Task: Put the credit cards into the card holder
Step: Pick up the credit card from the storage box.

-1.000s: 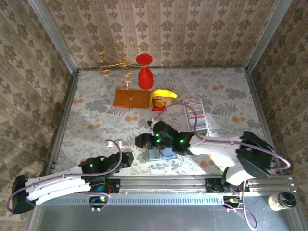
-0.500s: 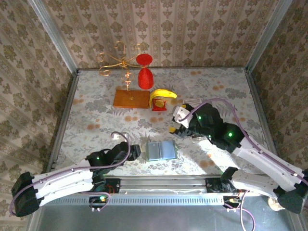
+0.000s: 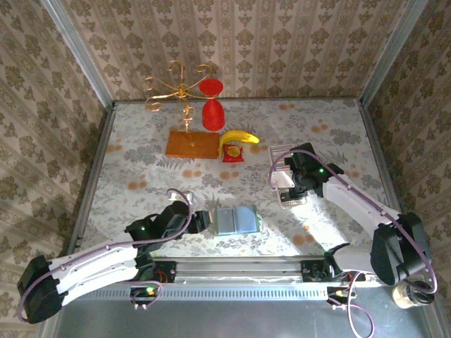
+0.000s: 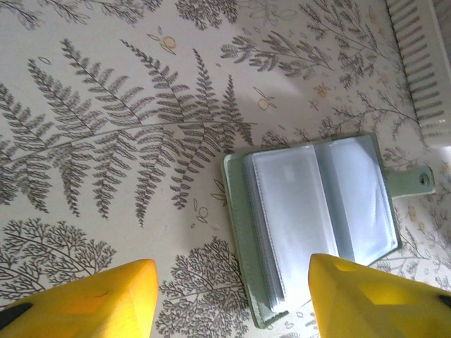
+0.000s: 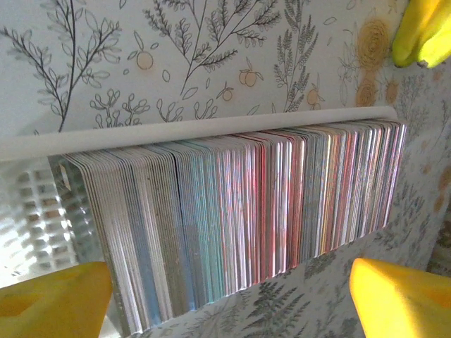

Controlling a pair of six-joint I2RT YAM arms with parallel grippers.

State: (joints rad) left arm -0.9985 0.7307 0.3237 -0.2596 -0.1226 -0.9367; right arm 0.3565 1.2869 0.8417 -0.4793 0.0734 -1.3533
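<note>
right gripper (image 5: pixel 225 299) spread wide, empty, over credit cards (image 5: pixel 232 211) in clear tray (image 5: pixel 176 132) | left gripper (image 4: pixel 225 303) open, empty, beside card holder (image 4: pixel 317 218) lying open | drop straight, pinch one card edge only, so you don't drag neighbours

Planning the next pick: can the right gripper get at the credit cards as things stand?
Probably yes: the right gripper hangs open over the credit cards, their edges bare in the tray, nothing between.
</note>
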